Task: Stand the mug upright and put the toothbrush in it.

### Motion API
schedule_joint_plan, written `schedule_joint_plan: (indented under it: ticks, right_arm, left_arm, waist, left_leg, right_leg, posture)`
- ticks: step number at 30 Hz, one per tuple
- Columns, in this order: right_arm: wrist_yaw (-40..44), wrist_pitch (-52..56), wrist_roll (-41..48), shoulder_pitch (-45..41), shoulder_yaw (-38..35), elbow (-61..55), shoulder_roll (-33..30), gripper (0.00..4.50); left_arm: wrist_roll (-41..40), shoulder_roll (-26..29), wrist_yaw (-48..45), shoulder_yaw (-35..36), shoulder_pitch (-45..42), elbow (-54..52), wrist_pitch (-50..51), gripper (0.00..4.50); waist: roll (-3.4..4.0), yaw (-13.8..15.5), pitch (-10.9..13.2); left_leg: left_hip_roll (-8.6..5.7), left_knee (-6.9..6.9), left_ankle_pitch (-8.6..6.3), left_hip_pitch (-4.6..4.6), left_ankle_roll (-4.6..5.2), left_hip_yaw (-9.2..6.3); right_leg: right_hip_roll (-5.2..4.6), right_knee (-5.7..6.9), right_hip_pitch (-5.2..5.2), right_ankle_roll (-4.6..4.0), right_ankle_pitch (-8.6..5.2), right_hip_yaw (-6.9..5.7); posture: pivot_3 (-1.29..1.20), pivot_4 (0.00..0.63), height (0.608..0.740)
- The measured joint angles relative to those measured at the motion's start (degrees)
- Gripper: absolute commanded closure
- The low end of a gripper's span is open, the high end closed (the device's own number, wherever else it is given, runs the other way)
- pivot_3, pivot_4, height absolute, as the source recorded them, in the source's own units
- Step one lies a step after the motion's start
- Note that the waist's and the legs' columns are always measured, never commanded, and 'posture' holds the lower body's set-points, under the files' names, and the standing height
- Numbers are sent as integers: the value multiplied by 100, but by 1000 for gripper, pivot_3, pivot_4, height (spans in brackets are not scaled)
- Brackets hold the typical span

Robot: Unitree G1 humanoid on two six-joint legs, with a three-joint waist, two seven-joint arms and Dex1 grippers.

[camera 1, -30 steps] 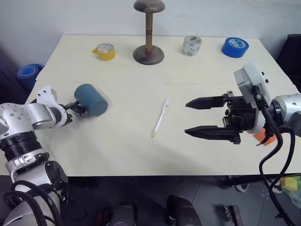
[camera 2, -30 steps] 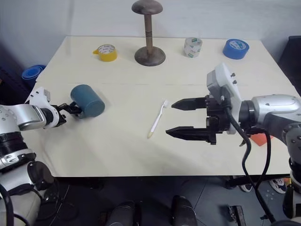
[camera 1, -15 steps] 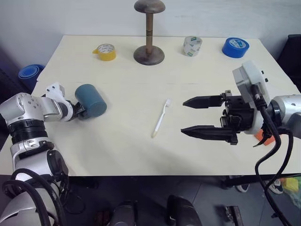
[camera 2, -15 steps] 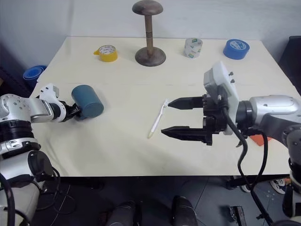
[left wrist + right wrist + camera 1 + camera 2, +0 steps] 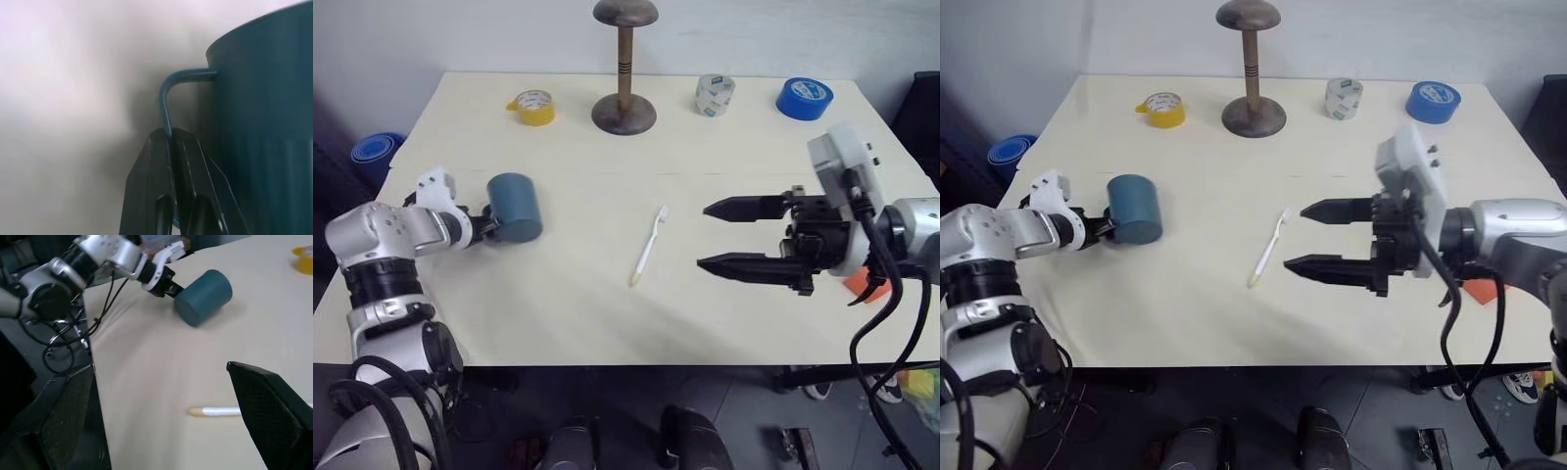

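The mug (image 5: 514, 207) lies on its side near the left edge of the cream bench (image 5: 607, 323), its closed base turned toward the bench's near edge and its handle (image 5: 168, 98) pointing back at the left gripper (image 5: 481, 224). That gripper's fingers (image 5: 159, 196) are clenched on the thin loop of the handle: in the left wrist view the two black fingers meet with the teal strip pinched between their tips, and the mug's wall rises just beside them. In the right wrist view the same grip shows from across the bench, the left gripper's fingers reaching in to the handle at the mug's side while the mug's side rests on the bench top. The toothbrush (image 5: 647, 248) lies flat near the middle of the bench, well apart from the mug, its bristle head toward the far side and its handle end toward the near edge. The right gripper (image 5: 705, 237) hovers above the bench to the right of the toothbrush, pointing toward it, with its fingers (image 5: 744, 208) spread wide and holding nothing; the toothbrush lies beyond the tips, not between them. Along the far side stand a yellow tape roll (image 5: 531, 106), a wooden stand (image 5: 624, 69), a clear tape roll (image 5: 713, 94) and a blue tape roll (image 5: 804, 98).
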Motion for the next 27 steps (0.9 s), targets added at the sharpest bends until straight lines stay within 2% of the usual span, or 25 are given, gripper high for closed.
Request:
schedule_joint_plan:
  ticks: [5,9,13,18,23,27]
  right_arm:
    - [-609,-27,-19,471,-428,-3,168,0]
    - [-1191,-101,-14,1013,-689,-152,460,0]
    - [-1554,-162,-18,1352,-721,-327,576,0]
    - [-1745,-226,140,1546,-852,-402,618,0]
    - [-1828,-267,275,1666,-943,-475,618,0]
    - [-1846,-298,302,1661,-931,-453,618,0]
  left_arm:
    - [-54,-536,-633,-715,489,-1774,-1327,4481]
    - [504,-1180,-620,-1572,1135,-2494,-2757,4481]
    - [1491,-1329,-321,-2289,1769,-2239,-4049,4481]
    - [2093,-1451,219,-2112,1898,-1683,-5367,4481]
    - [2278,-1597,526,-1889,1883,-1262,-6043,4481]
    - [2360,-1957,624,-1930,1891,-740,-6534,4481]
  waist:
    - [-3,-18,2]
    - [-1,-22,0]
    - [0,-39,1]
    - [0,-7,1]
    - [0,30,1]
    - [0,33,1]
  left_leg:
    - [1,-8,-1,-9,0,-2]
    - [1,-7,-1,3,2,9]
    - [3,-5,4,3,10,26]
    - [3,-4,2,-1,16,25]
    - [1,-1,-4,-5,27,24]
    - [1,1,-5,-5,28,27]
  right_leg:
    - [1,-5,-10,1,1,-5]
    - [0,-9,-2,1,1,1]
    - [3,-21,-5,-8,2,12]
    - [0,-28,-3,-8,3,12]
    - [-4,-32,-1,-1,6,7]
    - [-3,-38,-1,-1,7,6]
  posture:
    - [0,150,740]
    - [0,150,740]
    - [0,150,740]
    - [0,150,740]
    - [0,150,740]
    - [0,150,740]
